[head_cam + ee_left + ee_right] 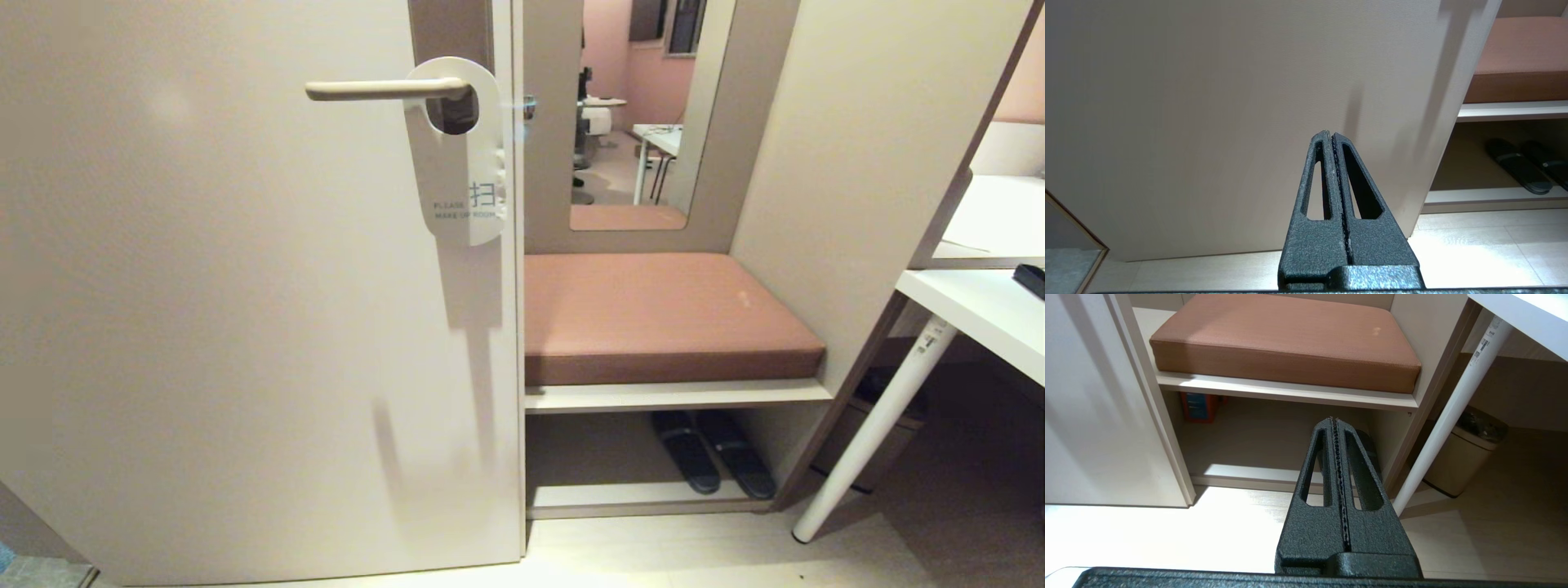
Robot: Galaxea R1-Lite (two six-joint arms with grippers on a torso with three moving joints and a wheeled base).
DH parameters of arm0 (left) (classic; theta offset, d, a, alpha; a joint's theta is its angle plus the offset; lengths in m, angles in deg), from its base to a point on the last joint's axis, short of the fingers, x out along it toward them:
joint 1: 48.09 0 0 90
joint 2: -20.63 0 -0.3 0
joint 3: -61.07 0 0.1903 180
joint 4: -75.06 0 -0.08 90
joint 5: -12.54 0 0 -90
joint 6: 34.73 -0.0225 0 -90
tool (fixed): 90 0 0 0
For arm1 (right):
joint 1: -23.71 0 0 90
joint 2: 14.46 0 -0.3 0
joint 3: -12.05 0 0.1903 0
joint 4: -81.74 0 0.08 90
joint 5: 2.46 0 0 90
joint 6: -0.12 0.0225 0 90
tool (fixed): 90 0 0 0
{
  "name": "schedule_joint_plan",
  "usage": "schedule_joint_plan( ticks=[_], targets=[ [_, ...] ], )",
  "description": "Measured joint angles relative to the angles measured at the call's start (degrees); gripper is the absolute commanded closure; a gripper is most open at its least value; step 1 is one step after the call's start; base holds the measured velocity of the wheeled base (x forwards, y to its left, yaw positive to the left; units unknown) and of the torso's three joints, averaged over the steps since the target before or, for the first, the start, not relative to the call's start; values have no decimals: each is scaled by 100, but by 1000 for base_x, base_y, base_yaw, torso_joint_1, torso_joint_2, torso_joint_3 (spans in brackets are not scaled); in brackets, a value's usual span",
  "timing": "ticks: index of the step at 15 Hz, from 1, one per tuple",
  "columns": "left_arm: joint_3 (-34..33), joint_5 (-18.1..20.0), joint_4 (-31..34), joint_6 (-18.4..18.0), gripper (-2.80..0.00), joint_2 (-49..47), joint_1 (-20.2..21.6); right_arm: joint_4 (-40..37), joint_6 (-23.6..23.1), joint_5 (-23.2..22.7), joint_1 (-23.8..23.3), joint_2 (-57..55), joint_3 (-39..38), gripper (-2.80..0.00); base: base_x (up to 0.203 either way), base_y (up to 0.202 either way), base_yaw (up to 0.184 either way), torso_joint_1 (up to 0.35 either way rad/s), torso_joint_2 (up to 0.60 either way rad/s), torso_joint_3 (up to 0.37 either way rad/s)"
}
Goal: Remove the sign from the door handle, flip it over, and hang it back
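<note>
The sign (pixel 459 175) hangs by its round hole on the door handle (pixel 380 89), a beige lever on the beige door (pixel 245 327) in the head view. Its white side faces me, printed "PLEASE MAKE UP ROOM". Neither arm shows in the head view. My left gripper (pixel 1332 134) is shut and empty, low down and pointing at the bare lower part of the door (pixel 1229 102). My right gripper (pixel 1334 419) is shut too, holding nothing, low before the bench's open shelf. The sign and handle are out of both wrist views.
Right of the door stands a bench with a brown cushion (pixel 661 314) and a mirror (pixel 637 114) above it. Dark slippers (pixel 714 461) lie under the bench. A white table (pixel 980 314) with a slanted leg (pixel 873 429) is at the right, a bin (pixel 1466 457) beneath it.
</note>
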Motion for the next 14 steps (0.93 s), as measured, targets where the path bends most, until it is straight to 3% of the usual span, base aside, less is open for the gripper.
schedule_joint_plan(
  ticks=[6,14],
  targets=[
    [0,10,1,-91,0,0,2,0,2,-1,0,0,0,0,0,0,0,0,0,0],
    [0,2,0,96,0,2,2,1,0,-1,0,0,0,0,0,0,0,0,0,0]
  ],
)
